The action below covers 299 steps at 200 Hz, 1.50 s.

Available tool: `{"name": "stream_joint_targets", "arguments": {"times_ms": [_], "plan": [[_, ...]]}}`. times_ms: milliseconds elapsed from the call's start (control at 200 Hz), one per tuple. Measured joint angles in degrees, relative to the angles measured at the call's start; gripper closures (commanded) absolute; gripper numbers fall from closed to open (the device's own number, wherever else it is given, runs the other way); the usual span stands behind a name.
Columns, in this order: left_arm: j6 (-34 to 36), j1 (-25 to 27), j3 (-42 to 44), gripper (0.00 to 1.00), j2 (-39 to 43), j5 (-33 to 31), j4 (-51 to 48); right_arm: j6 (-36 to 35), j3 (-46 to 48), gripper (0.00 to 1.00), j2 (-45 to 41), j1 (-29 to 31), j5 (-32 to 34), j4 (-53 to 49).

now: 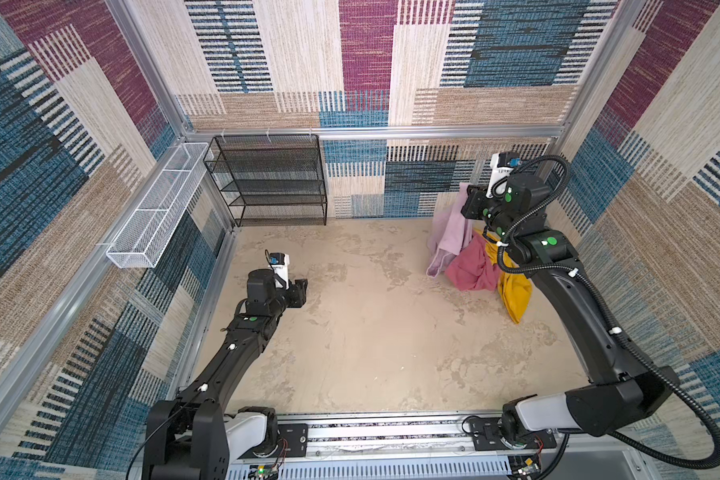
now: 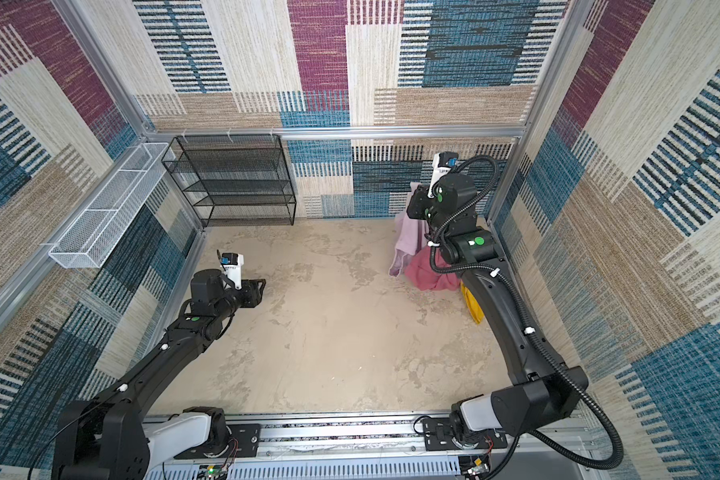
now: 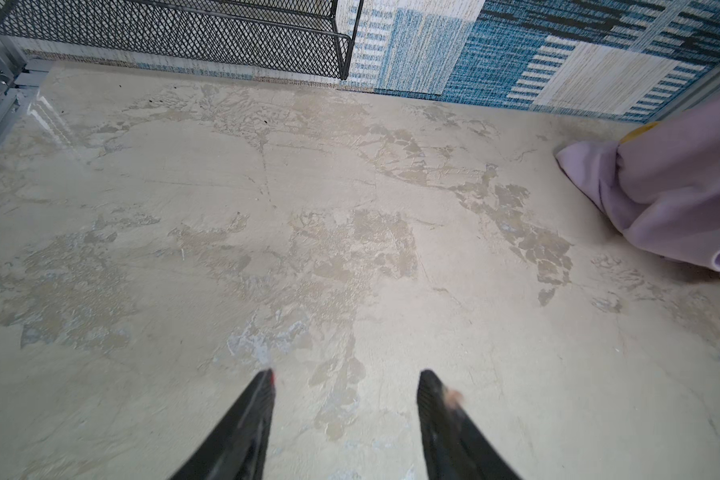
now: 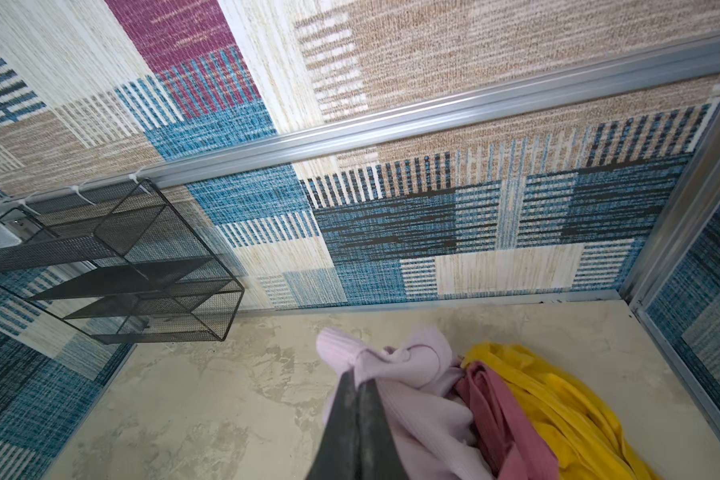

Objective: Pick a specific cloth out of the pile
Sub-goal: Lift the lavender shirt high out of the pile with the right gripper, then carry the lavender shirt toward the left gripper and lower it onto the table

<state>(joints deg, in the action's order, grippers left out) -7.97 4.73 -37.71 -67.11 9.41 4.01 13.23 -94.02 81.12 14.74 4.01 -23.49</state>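
1. My right gripper (image 4: 358, 376) is clamped tight on a fold of the cloth (image 4: 416, 399), holding the pale lilac knit up.
2. The cloth hangs well right of the black mesh shelf (image 1: 267, 183), with its lower end on the table (image 1: 371, 332).
3. It touches the pile (image 1: 487, 274): the rose-red cloth (image 1: 472, 270), then the mustard-yellow cloth (image 1: 514, 295) farthest from the shelf.
4. My left gripper (image 3: 348, 374) hovers in front of the shelf, jaws apart, with nothing between them.

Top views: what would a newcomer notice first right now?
The right gripper, shut on the pale lilac cloth, holds it hanging at the far right, beside the pile of rose-red and mustard-yellow garments. The left gripper hovers open and empty over the table at left.
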Motion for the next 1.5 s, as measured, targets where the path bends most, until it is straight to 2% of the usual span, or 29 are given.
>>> {"name": "stream_joint_targets", "arguments": {"times_ms": [391, 601, 921, 1172, 1497], "plan": [[0.02, 0.42, -0.44, 0.43, 0.26, -0.07, -0.15, -1.14, -12.07, 1.0, 2.34, -4.13, -5.01, -3.48], [-0.85, 1.03, -1.33, 0.44, 2.32, -1.86, -1.9, -1.75, -22.34, 1.0, 6.54, -4.59, -11.13, -5.11], [-4.63, 2.05, -6.64, 0.45, 2.64, -3.04, -4.0, -2.38, -39.98, 1.0, 14.73, -5.01, -17.03, -8.66], [-6.73, 2.69, -14.1, 0.45, 4.22, -4.57, -11.21, -0.79, -42.51, 1.0, 16.39, -5.03, -28.33, -7.69], [-9.75, 2.93, -24.76, 0.46, 5.73, -7.65, -24.22, 9.44, -43.93, 1.0, 20.2, -4.98, -45.48, 4.46]]}}
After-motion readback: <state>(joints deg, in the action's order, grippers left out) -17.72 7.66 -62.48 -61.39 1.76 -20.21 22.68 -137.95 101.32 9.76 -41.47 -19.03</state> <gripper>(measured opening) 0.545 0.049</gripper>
